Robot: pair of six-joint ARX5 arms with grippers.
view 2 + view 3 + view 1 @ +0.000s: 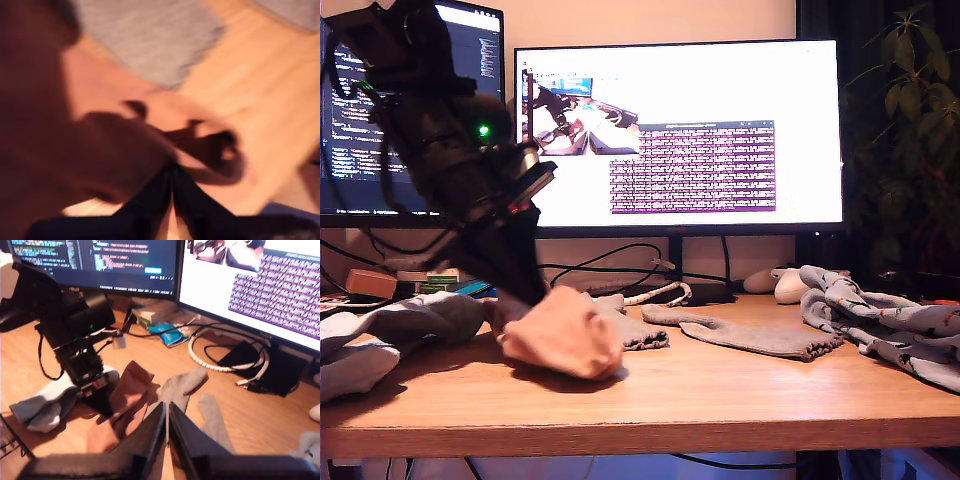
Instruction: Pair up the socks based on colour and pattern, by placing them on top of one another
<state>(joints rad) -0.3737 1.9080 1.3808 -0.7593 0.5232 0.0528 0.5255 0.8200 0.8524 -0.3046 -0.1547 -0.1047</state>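
Appears to pinch limp salmon-pink fabric sock (pixel 565 340), bunched under my first gripper (pixel 172 175); my second gripper (pixel 166 410) farther off, pressed together, empty.

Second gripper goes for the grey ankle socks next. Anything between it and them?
Nothing visible. The grey socks lie uncovered on the desk just beyond my second gripper, which hangs shut above them. My first gripper grips the salmon sock beside them, off the direct path down.
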